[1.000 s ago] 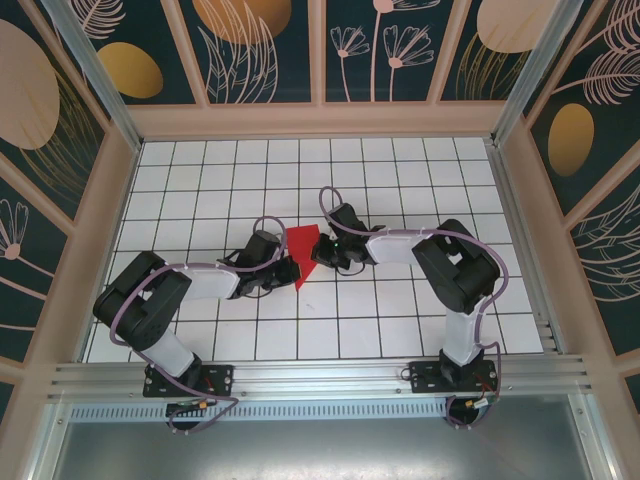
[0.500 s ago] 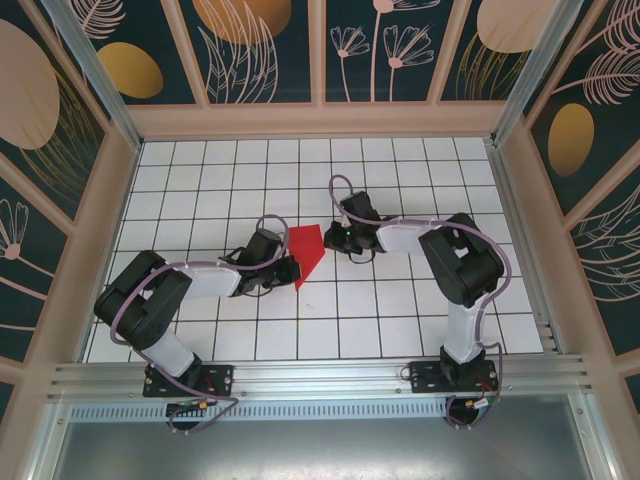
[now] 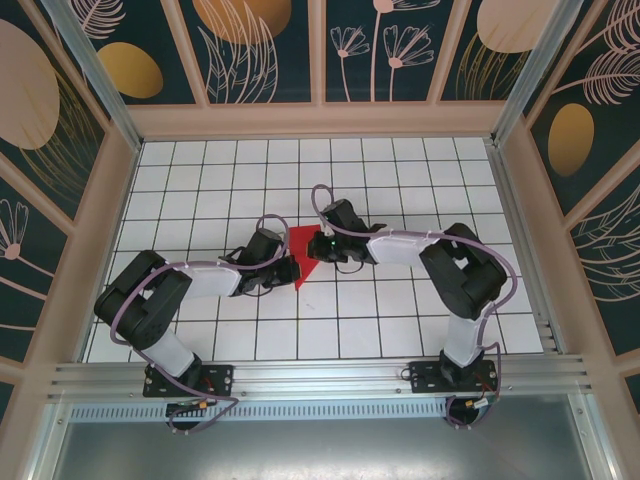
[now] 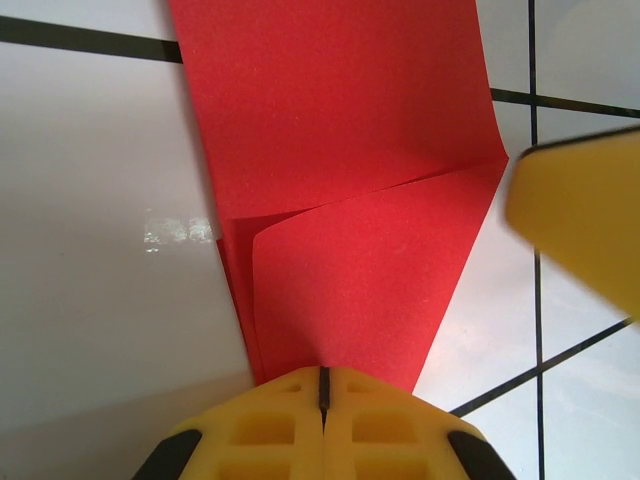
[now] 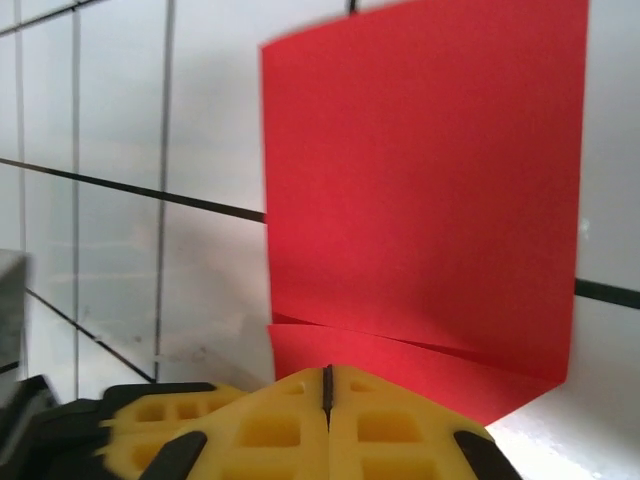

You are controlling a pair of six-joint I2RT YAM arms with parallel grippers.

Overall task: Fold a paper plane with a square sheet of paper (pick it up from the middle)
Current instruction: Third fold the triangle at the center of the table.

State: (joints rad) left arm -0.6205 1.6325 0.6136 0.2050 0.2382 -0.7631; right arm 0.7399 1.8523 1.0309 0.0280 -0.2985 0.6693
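Rested the closed left gripper on the creased paper. Pinched its other side in the right gripper, jaws closed.

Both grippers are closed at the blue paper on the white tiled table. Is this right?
No. The paper is red, not blue; the left wrist view shows it. The left gripper and right gripper are closed at it, on the white tiled table.
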